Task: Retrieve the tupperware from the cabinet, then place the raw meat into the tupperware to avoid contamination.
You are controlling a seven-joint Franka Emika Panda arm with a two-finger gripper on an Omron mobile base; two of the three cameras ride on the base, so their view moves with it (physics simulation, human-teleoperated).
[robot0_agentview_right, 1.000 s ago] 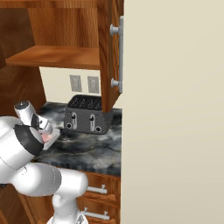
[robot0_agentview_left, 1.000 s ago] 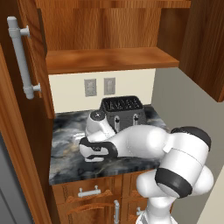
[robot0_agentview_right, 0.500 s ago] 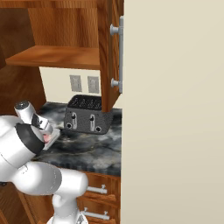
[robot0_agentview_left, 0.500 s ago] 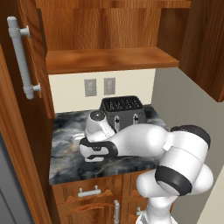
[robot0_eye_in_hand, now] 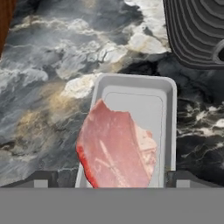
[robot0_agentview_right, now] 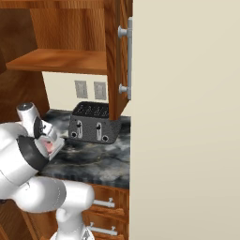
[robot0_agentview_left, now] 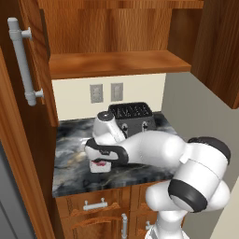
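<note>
Jaws have popped open since a second ago, raw meat [robot0_eye_in_hand: 116,148] now sits tilted in the tupperware [robot0_eye_in_hand: 168,116] on the bench [robot0_eye_in_hand: 43,87], its near end cut off from view.

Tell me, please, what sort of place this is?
A home kitchen, it seems: a marbled dark countertop bearing a toaster, a wooden wall cabinet above, and wall outlets behind.

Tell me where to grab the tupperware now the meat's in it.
Grip the tupperware by one of its long walls, from straight above, at the end clear of the meat. The walls are thin and upright, and the meat overhangs one long rim, so avoid that stretch.
</note>
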